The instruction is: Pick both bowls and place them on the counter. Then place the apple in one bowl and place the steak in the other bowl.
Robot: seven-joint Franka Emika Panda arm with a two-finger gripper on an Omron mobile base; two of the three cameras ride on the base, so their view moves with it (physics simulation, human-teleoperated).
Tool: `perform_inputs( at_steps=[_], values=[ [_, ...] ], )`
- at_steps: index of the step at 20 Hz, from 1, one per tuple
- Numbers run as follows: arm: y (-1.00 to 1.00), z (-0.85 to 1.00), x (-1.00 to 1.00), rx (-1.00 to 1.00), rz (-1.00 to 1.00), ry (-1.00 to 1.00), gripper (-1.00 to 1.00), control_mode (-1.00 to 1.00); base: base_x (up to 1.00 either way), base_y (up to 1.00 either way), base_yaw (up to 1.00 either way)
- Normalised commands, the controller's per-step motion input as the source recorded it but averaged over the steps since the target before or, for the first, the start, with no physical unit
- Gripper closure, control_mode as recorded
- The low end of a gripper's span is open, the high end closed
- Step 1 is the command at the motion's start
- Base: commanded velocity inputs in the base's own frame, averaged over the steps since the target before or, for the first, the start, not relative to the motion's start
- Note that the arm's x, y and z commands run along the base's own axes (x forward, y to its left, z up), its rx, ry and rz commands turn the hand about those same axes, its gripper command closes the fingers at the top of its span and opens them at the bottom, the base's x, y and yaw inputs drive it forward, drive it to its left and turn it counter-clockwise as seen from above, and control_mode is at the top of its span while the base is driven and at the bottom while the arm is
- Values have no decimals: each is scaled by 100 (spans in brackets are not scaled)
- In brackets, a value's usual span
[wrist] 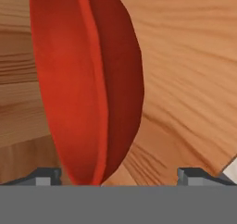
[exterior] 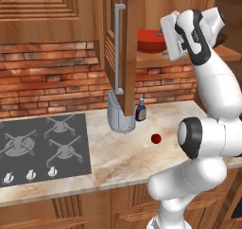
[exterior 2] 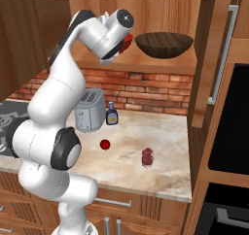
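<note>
The glossy red bowl (exterior: 150,40) sits on the shelf inside the open upper cabinet. My gripper (exterior: 164,36) is up at that shelf, against the bowl's right side. In the hand view the red bowl (wrist: 88,79) looms close and rolled on its side, and its rim runs down between the open fingertips (wrist: 45,175) without either touching it. The dark brown bowl (exterior 2: 164,44) rests on the same shelf, further right. The apple (exterior 2: 104,144) and the steak (exterior 2: 147,157) lie on the marble counter (exterior 2: 126,132) below.
A toaster (exterior: 120,114) and a small dark bottle (exterior: 140,110) stand at the counter's back, under the open cabinet door (exterior: 124,48). The stovetop (exterior: 42,147) lies to the left. A tall cabinet with a black oven (exterior 2: 228,127) bounds the right.
</note>
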Motion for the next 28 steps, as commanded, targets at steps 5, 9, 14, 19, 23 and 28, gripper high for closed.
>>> perform_inputs(
  at_steps=[5,9,14,19,23,28],
  values=[
    [0,-7,50,0,-2,0,-100,-100,0,0,0],
    [0,-6,40,0,-2,0,-100,-100,0,0,0],
    [0,-11,10,0,-1,1,-100,-100,0,0,0],
    [0,-22,0,1,0,1,100,-100,0,0,0],
    [0,-26,-3,2,0,3,100,-100,0,0,0],
    [0,-14,-5,2,0,2,100,-100,0,0,0]
  ],
)
